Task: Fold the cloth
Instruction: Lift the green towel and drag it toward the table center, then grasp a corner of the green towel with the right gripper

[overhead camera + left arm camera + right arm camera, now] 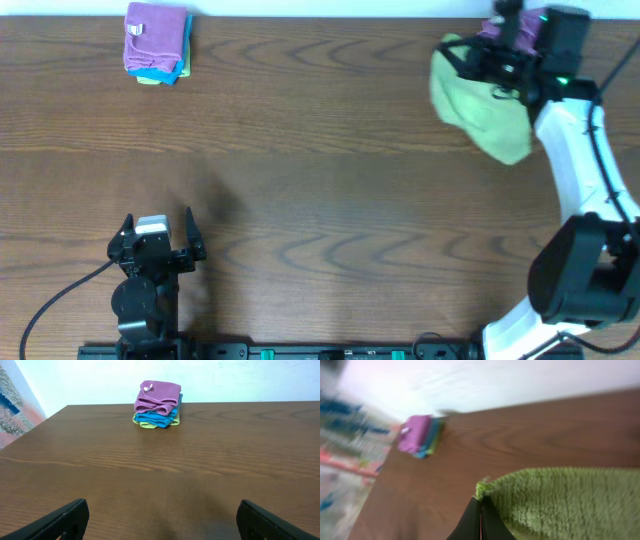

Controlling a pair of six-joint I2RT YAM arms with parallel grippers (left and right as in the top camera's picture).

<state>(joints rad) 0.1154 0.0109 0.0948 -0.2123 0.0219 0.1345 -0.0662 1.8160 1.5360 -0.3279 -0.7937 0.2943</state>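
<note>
A green cloth [480, 105] hangs bunched at the table's far right, lifted by my right gripper [462, 50], which is shut on its corner. The right wrist view shows the closed fingertips [481, 502] pinching the fuzzy green cloth's [570, 497] corner above the wood. My left gripper [158, 232] rests open and empty near the table's front left; its two black fingers [160, 517] frame bare wood in the left wrist view.
A stack of folded cloths, purple on top of blue and yellow-green [156, 42], sits at the far left corner; it also shows in the left wrist view [157, 404] and the right wrist view [419, 435]. The table's [320, 180] far edge meets a white wall.
</note>
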